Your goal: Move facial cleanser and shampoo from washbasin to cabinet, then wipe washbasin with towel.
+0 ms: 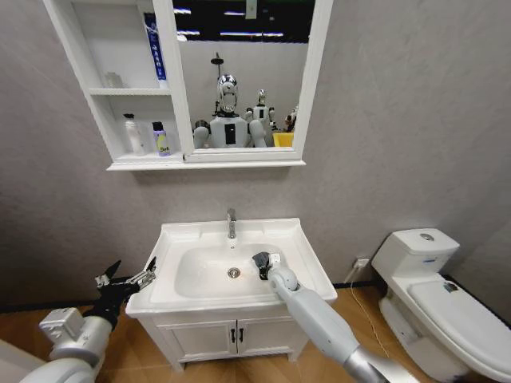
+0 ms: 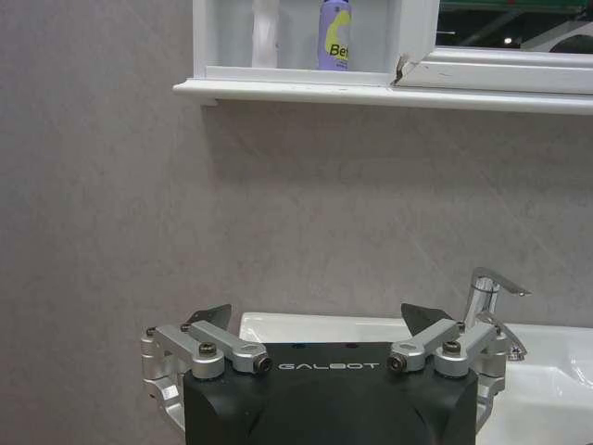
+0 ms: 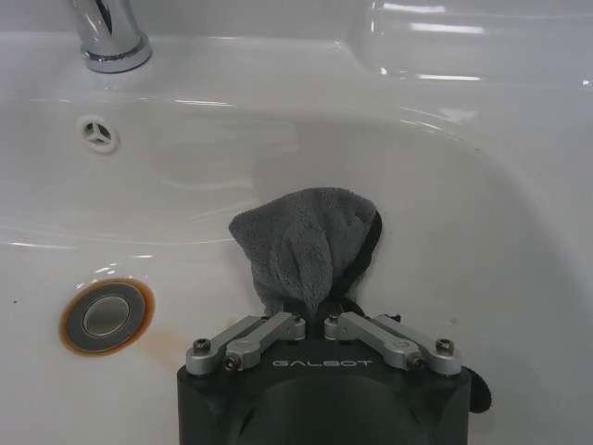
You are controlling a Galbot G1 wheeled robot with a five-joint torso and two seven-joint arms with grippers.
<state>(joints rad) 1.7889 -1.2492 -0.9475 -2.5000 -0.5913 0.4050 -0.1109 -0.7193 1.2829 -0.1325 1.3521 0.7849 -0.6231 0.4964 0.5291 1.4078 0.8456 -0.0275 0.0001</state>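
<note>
A white washbasin [image 1: 307, 275] stands against the grey wall, a toilet [image 1: 435, 299] well to its right. Above, the cabinet [image 1: 120, 163] holds two bottles [image 1: 161, 139] on its lowest shelf. The right pincer [image 3: 316, 322], clamped on the grey towel [image 3: 301, 246], presses it inside the bowl's right slope. The left pincer [image 2: 315, 320] hangs spread apart just beyond the basin's left edge.

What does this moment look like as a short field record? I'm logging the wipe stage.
stage: wiping
right gripper: shut on the towel, inside the washbasin bowl, right of the drain
left gripper: open, beside the washbasin's left edge, holding nothing
cabinet: white bottle and purple bottle on the bottom shelf
tap: at the back rim
</note>
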